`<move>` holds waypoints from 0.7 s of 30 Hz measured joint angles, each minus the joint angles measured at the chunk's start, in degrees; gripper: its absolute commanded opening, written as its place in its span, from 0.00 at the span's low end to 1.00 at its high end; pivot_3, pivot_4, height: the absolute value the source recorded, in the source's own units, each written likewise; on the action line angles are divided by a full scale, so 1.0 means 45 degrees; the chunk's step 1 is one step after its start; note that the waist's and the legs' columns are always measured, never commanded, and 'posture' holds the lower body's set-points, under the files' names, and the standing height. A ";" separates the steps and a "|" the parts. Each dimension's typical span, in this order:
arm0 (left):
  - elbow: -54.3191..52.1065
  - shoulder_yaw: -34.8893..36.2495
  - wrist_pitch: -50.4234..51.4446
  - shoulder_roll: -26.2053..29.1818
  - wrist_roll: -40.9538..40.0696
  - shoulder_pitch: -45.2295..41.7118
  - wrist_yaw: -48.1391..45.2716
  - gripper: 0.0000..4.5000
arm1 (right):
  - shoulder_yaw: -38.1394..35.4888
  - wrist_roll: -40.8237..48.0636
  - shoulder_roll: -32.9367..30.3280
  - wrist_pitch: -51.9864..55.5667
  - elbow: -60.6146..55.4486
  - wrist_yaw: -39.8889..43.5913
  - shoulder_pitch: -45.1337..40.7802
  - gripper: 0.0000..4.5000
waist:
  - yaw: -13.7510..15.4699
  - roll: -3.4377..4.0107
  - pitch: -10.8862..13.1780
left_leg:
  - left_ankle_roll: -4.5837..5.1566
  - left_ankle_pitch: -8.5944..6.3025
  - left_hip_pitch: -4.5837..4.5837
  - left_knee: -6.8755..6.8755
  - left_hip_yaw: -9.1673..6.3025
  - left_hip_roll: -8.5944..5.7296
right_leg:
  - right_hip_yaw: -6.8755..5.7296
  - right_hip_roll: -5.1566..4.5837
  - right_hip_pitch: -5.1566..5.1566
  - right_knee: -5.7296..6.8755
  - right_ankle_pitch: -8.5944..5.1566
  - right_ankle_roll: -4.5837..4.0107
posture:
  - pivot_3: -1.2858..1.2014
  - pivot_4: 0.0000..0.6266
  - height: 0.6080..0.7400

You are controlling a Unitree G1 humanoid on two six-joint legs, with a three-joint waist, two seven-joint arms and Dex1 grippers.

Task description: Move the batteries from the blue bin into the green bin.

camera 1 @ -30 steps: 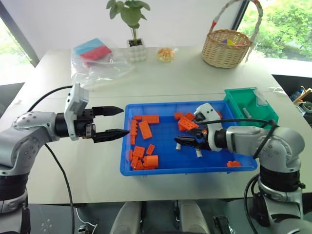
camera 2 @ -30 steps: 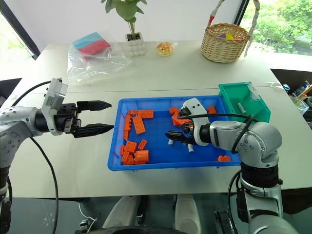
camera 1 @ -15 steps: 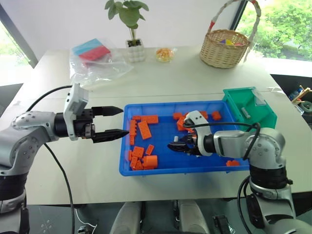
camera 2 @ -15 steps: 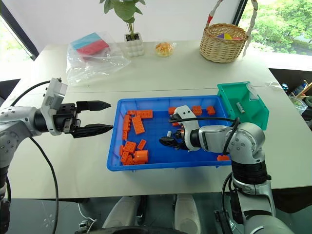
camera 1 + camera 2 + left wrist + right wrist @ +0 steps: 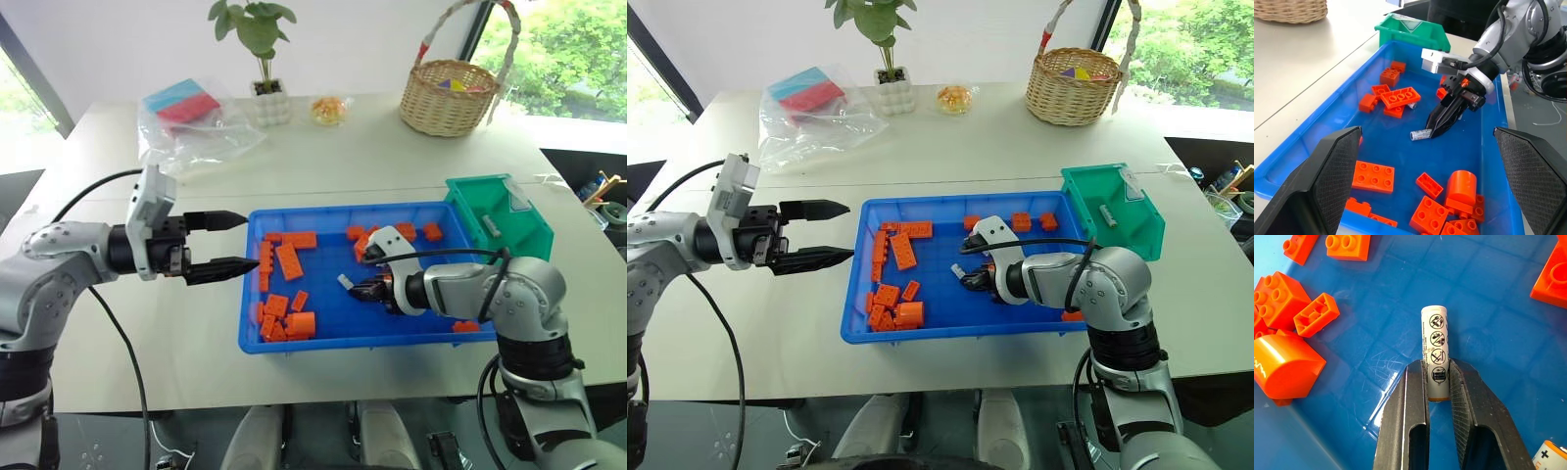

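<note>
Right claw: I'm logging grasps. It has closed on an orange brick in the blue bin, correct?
Not quite. The right claw is closed on a battery, not an orange brick, inside the blue bin. The right wrist view shows the cylinder pinched between its fingers.

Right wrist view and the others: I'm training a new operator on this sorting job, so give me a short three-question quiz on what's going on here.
1. True or false: the right tool is shut on a battery in the blue bin.
2. What already lies in the green bin? A) an orange brick B) a battery C) a plant
3. Fill in: the left tool is ____ and holds nothing, beside the blue bin's left wall.

Key
1. True. Its fingers clamp the battery's lower end.
2. B. One small grey battery.
3. Open.
</note>
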 measured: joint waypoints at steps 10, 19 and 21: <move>0.0094 -0.0019 -0.0026 -0.0007 0.0002 -0.0052 -0.0188 1.00 | -0.2893 0.0310 -0.2477 0.0028 -0.0283 0.1255 -0.1755 0.01 | 0.0096 0.0003 0.0004 | 0.0000 0.0000 -0.0009 -0.0002 -0.0005 -0.0003 | -0.0012 -0.0005 0.0005 -0.0011 -0.0003 0.0002 | 0.52 0.24 0.71; 0.0106 -0.0213 -0.0113 -0.0439 0.0035 -0.0168 -0.0063 1.00 | -0.4740 -0.1364 -0.6940 -0.1346 0.1403 0.2938 -0.0188 0.01 | 0.0035 -0.0002 0.0006 | 0.0013 -0.0008 -0.0025 -0.0019 0.0012 0.0002 | -0.0016 -0.0019 0.0006 -0.0047 -0.0008 0.0009 | 0.52 0.24 0.71; 0.0134 -0.0231 -0.0166 -0.0462 0.0073 -0.0273 -0.0052 1.00 | -0.4739 -0.1677 -0.7138 -0.1948 0.1705 0.3363 0.0388 0.01 | -0.0008 -0.0001 0.0006 | 0.0013 -0.0007 -0.0020 -0.0015 0.0024 0.0008 | -0.0009 -0.0018 0.0005 -0.0047 -0.0007 0.0010 | 0.52 0.24 0.71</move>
